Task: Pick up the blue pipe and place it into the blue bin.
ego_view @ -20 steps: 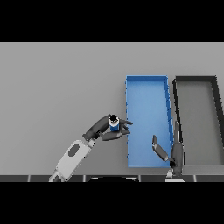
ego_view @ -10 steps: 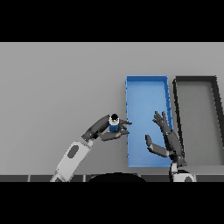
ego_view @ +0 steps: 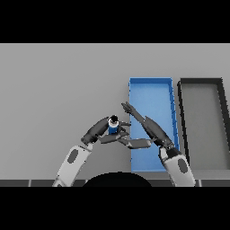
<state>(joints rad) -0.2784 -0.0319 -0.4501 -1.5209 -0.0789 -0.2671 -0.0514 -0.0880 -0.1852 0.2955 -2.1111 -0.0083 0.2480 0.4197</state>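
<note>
Head view: left hand (ego_view: 102, 130) clenched round the blue pipe (ego_view: 112, 127), held upright above the desk (ego_view: 58, 85), just left of the blue bin (ego_view: 150, 90). Right hand (ego_view: 146, 126), fingers straight, reaches across the bin's left wall, close beside the pipe. Risk: the hands collide, jarring the pipe loose short of the bin.

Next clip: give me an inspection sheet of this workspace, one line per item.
Surface: grey table, bare apart from the items below.
Job's things: blue pipe upright, left of the blue bin, not yet in it.
Clutter: dark bin right of the blue bin.
Grippers: left robot hand curled round the blue pipe; right robot hand open, fingers straight, reaching over the blue bin's left edge toward the pipe.
Cables: nothing seen.
Surroundings: dark tiled floor along the table's near edge.
</note>
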